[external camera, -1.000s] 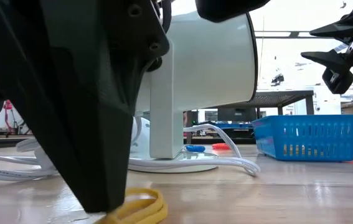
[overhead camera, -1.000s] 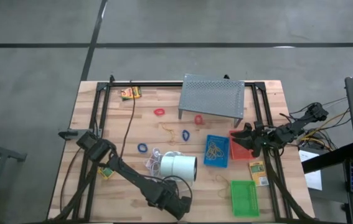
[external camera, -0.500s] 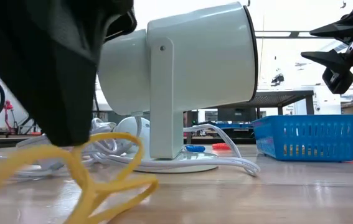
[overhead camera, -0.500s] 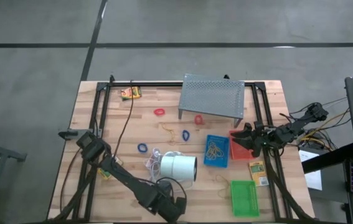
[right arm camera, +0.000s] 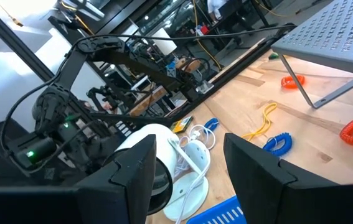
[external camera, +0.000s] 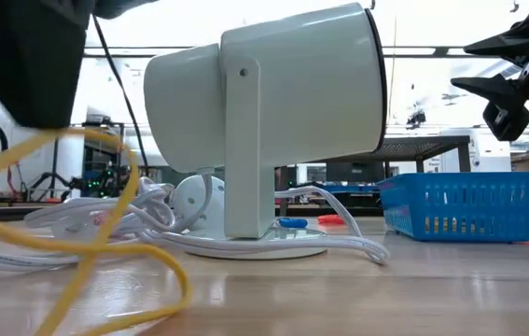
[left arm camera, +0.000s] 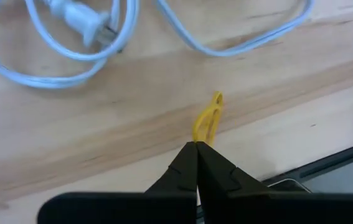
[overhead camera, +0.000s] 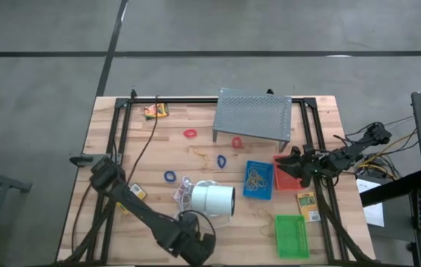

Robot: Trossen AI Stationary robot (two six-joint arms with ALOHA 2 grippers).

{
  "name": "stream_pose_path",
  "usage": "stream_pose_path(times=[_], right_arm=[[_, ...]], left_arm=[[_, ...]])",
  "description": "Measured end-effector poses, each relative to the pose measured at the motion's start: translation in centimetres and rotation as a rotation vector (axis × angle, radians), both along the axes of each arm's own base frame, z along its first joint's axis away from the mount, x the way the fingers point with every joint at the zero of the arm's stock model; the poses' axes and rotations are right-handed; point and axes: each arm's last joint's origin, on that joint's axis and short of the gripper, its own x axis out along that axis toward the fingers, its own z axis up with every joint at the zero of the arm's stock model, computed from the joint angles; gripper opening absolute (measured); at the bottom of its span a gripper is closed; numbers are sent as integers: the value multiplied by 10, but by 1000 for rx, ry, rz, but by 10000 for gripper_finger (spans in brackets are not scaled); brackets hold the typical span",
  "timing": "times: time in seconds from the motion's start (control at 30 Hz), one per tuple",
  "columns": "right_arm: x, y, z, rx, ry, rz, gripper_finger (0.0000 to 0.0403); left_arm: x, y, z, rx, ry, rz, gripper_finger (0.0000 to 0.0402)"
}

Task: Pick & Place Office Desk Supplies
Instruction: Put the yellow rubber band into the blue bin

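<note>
My left gripper [overhead camera: 192, 248] is at the table's near edge, in front of the white cylinder [overhead camera: 214, 199], shut on a yellow rubber band [left arm camera: 208, 118]. In the low view the band [external camera: 105, 233] hangs in loose loops under the dark gripper [external camera: 21, 56]. My right gripper [overhead camera: 293, 165] waits open over the red tray [overhead camera: 286, 176] at the right. A blue tray [overhead camera: 258, 180] holds tan bands, and a green tray [overhead camera: 292, 236] lies near the front right. Red loops [overhead camera: 189, 133] and blue loops [overhead camera: 169, 176] lie mid-table. My left gripper pinches the yellow rubber band's upper end [left arm camera: 200, 138] between its two fingertips, coming steeply from above. The band hangs slack below the fingers in open loops. Whether its lower end [external camera: 166, 289] rests on the table, I cannot tell.
The white cylinder's cord and plug [left arm camera: 80, 22] lie coiled just beyond my left gripper. A grey perforated stand [overhead camera: 253, 115] is at the far middle. Yellow printed boxes lie at the far left [overhead camera: 156, 110], left [overhead camera: 132, 194] and right [overhead camera: 307, 205].
My left gripper has risen and shifted toward the table's left edge, staying shut. The yellow band, which lay flat under the fingertips, has been drawn up off the wood and now hangs in long loops.
</note>
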Motion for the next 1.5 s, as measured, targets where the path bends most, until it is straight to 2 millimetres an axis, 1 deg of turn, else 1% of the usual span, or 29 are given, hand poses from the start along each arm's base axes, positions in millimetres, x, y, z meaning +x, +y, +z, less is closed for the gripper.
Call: stream_pose_path(times=[0.4,0.67,0.9,1.1,1.3,1.5], right_arm=[[0,0,0,0,0,0,185],[0,0,0,0,0,0,185],[0,0,0,0,0,0,185],[0,0,0,0,1,0,185],[0,0,0,0,1,0,185],[0,0,0,0,1,0,185]], left_arm=[[-11,-9,25,190,-216,-108,0],[-12,-20,30,324,-337,-247,0],[-13,-32,37,503,-468,-366,0],[-10,-36,42,635,-530,-440,0],[-7,-36,45,707,-559,-455,0],[1,-34,50,790,-597,-451,0]])
